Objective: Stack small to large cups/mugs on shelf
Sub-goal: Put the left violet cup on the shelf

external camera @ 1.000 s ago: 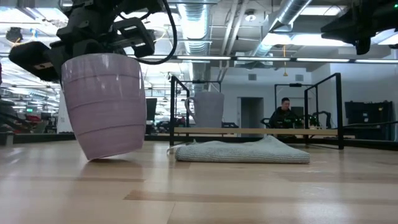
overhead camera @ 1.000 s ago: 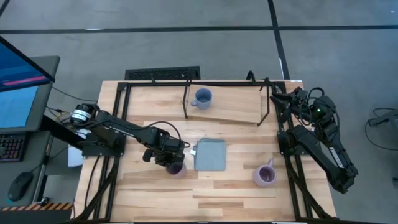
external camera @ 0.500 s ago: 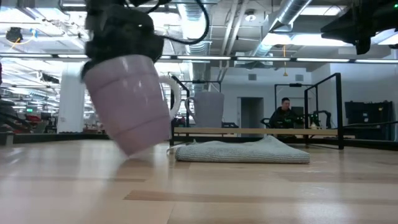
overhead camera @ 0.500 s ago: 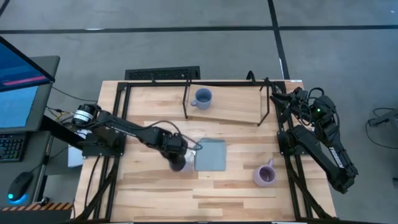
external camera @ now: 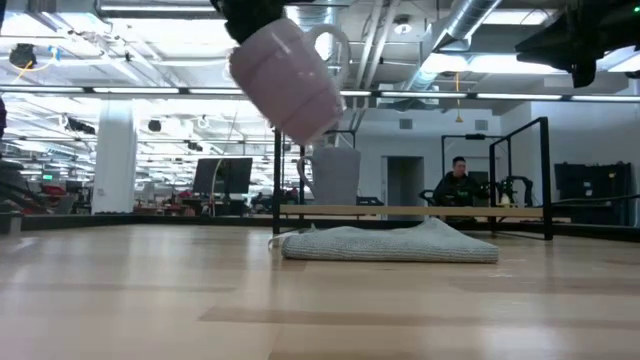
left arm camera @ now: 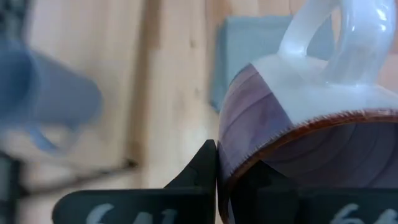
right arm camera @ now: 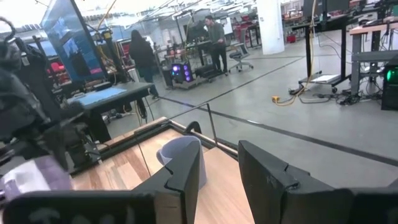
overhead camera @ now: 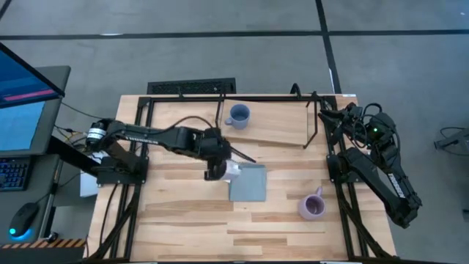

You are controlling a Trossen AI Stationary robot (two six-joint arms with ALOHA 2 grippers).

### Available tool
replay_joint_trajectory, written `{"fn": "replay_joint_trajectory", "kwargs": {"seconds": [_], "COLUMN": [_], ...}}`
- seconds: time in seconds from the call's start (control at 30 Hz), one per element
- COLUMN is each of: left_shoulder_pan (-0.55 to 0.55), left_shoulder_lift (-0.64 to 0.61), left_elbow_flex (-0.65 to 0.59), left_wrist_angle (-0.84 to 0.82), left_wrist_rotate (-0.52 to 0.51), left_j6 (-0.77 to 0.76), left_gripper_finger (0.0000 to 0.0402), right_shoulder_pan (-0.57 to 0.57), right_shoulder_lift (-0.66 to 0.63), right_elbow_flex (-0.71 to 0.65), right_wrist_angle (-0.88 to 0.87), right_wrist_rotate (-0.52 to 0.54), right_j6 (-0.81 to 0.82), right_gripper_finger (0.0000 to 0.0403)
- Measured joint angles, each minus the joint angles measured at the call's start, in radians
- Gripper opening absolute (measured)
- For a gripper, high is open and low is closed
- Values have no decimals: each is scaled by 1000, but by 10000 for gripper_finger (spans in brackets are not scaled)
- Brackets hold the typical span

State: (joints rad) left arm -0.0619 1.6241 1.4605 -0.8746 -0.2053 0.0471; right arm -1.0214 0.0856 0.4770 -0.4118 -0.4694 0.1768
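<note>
A light purple mug (overhead camera: 231,171) hangs in the air over the table's middle, with my left gripper (overhead camera: 218,169) shut on it. In the low view this mug (external camera: 290,85) is tilted, its handle (external camera: 332,45) uppermost. The blue mug (overhead camera: 238,115) stands on its base on the shelf (overhead camera: 275,126) at the far side. A second light purple mug (overhead camera: 313,206) stands on the table at the near right. My right gripper (right arm camera: 217,168) waits open at the table's far right, touching nothing. My left gripper holds the mug by its rim (left arm camera: 249,163). One finger (left arm camera: 205,171) lies on the outside of the wall; the other is lost in the dark mouth. The fingers slant down from the left. The mug is lifted clear, base lower and away from the gripper.
A flat grey-blue square cloth (overhead camera: 248,183) lies on the table just right of the held mug. The shelf's black rod frame (overhead camera: 314,121) rises at both ends of its board. A person (external camera: 458,180) sits in the room beyond the table.
My left gripper has risen and gone toward the table's right and far edge, rolling its wrist. The purple mug, which stood with its base on the table, is now lifted clear and tipped over, its handle turned upward.
</note>
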Motion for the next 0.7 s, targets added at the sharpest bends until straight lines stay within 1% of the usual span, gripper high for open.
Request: {"fn": "replay_joint_trajectory", "kwargs": {"seconds": [0.07, 0.27, 0.4, 0.57, 0.7], "left_shoulder_pan": [27, 122, 189, 246, 278], "left_shoulder_lift": [0, 0, 0, 0, 13], "left_elbow_flex": [13, 17, 17, 17, 66], "left_wrist_angle": [26, 57, 88, 174, 182], "left_wrist_rotate": [-9, -18, 33, 58, 112], "left_j6": [113, 359, 496, 640, 729], "left_gripper_finger": [3, 4, 4, 3, 3], "right_shoulder_pan": [0, 0, 0, 0, 0], "right_shoulder_lift": [0, 0, 0, 0, 0], "right_elbow_flex": [0, 0, 0, 0, 0], "right_wrist_angle": [0, 0, 0, 0, 1], "right_wrist_rotate": [0, 0, 0, 0, 0], "right_j6": [0, -1, -1, -1, -1], "right_gripper_finger": [134, 133, 134, 133, 133]}}
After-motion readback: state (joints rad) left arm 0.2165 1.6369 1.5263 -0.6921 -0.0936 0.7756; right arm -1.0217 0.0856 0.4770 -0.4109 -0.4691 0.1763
